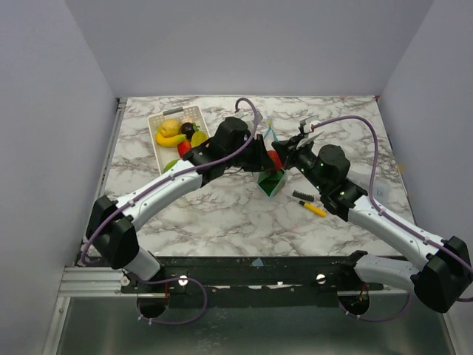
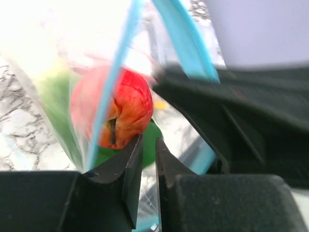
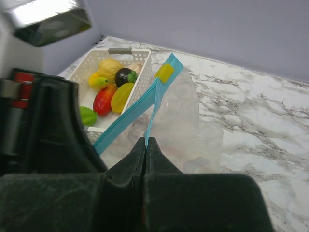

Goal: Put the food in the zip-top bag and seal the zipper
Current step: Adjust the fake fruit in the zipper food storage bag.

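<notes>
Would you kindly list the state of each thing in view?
zip-top bag: held up, mouth open
zipper: unsealed
red apple: in the bag's mouth
left pincer: nearly shut
right pincer: shut on the bag's rim
white basket: holds toy food

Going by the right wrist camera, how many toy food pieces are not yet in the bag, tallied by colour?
Yellow pieces: 3
Red piece: 1
Dark piece: 1
Green piece: 1
Total: 6
A pale bit beside the dark piece is too unclear to count.
</notes>
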Controlling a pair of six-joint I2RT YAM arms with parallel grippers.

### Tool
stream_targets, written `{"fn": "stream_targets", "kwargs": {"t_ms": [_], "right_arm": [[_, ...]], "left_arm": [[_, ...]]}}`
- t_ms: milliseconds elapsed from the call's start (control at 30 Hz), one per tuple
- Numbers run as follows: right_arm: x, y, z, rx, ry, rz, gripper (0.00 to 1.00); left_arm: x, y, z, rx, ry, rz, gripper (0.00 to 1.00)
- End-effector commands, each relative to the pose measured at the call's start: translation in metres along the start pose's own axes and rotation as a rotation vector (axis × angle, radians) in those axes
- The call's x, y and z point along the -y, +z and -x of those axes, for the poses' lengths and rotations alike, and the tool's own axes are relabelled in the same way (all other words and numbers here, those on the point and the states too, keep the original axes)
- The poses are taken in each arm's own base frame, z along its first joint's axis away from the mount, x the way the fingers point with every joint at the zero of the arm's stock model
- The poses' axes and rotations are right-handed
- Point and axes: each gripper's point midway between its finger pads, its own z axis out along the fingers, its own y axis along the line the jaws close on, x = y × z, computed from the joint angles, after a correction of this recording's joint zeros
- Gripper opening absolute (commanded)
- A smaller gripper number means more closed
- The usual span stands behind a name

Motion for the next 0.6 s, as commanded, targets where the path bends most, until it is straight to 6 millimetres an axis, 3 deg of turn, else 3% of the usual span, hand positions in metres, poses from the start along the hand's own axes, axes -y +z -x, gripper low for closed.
{"fn": "stream_targets", "kwargs": {"t_ms": [0,67,133,267,567], "right_arm": [[-0.008,-0.003,0.019,0.053,0.001,0.034,0.01],[-0.007,-0.004,0.020,0.058,0.000,0.032,0.01],[-0.007,-0.006,0.021,0.065,0.001,0.029,0.01],[-0.005,-0.005,0.020,0.061,-0.002,0.021,0.01],[-0.005,-0.003,0.019,0.053,-0.004,0.017,0.00]], "left_arm": [[-0.043,0.033,0.021,0.014,-0.025,0.233,0.19],[-0.061,0.040,0.034,0.006,-0.032,0.358,0.19],[-0.063,0.040,0.034,-0.005,-0.037,0.373,0.23],[-0.053,0.024,0.025,0.045,-0.040,0.293,0.41],[-0.029,-0.006,0.007,0.016,0.002,0.156,0.47]]}}
